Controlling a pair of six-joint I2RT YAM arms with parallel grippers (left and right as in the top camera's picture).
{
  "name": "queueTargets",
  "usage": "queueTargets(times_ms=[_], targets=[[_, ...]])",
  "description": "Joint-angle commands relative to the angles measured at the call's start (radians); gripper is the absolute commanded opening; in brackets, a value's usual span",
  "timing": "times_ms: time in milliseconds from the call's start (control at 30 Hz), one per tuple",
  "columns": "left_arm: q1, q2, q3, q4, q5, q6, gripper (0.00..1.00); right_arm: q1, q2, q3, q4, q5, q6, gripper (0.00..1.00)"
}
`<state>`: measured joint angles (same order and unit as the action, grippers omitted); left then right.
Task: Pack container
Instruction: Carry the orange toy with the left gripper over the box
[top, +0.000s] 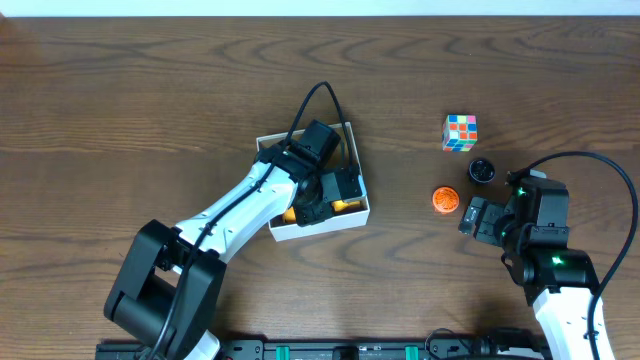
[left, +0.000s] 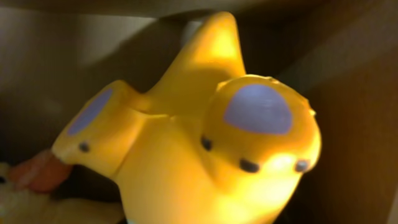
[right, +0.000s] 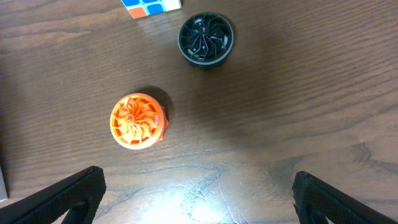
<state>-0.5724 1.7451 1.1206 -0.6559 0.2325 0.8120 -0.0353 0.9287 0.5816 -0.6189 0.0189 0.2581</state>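
The container, a white-walled box with a brown inside, sits at the table's middle. My left gripper is down inside it. In the left wrist view a yellow rubber toy with purple patches fills the frame and hides the fingers; the container's brown walls stand around it. A bit of the yellow toy shows in the overhead view. My right gripper is open and empty, just right of an orange round toy, which also shows in the right wrist view.
A black round toy and a coloured puzzle cube lie on the table right of the container; the black toy also shows in the right wrist view. An orange piece lies inside the container beside the yellow toy.
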Motion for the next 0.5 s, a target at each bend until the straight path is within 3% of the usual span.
queueTargets(times_ms=[0,200,467], targets=[[-0.003,0.000,-0.011,-0.005,0.018,-0.001,0.36,-0.007,0.001,0.023,-0.002,0.008,-0.013,0.99],[-0.003,-0.003,-0.008,0.006,0.009,-0.001,0.48,-0.007,0.001,0.023,-0.002,0.008,-0.013,0.99],[-0.002,-0.053,0.055,0.013,-0.048,-0.001,0.54,-0.007,0.001,0.023,-0.002,0.008,-0.013,0.99]])
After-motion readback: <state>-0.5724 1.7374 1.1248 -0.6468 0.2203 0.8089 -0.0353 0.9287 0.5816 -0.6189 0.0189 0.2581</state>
